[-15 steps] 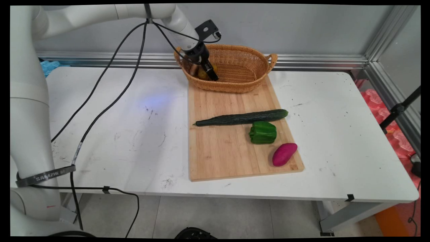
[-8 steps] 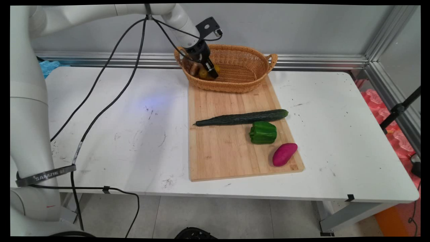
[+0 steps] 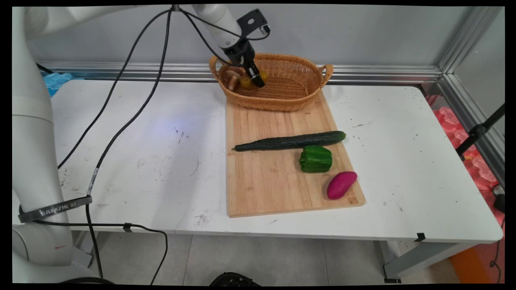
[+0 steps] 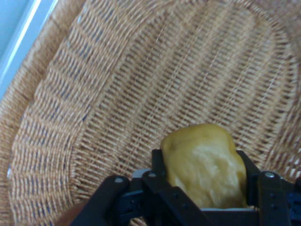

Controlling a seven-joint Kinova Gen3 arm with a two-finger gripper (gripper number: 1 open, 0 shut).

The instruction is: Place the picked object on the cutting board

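My gripper (image 3: 257, 81) hangs inside the left end of the wicker basket (image 3: 300, 100), shut on a yellow, lumpy, potato-like thing (image 3: 245, 82). In the hand view that yellow lump (image 4: 202, 162) sits between the two black fingers (image 4: 157, 162), held above the basket's woven floor (image 4: 141, 94). A brown mushroom-shaped thing (image 3: 232, 77) leans against the basket's left wall just beside the gripper.
A wooden cutting board (image 3: 266, 181) lies in front of the basket. On it are a long dark cucumber (image 3: 290, 141), a green bell pepper (image 3: 315, 159) and a purple sweet potato (image 3: 341, 184). Black cables (image 3: 133, 121) hang from the arm over the table's left half.
The gripper has risen a little in the basket with the yellow lump held in it. The brown mushroom-shaped thing beside it now shows more fully.
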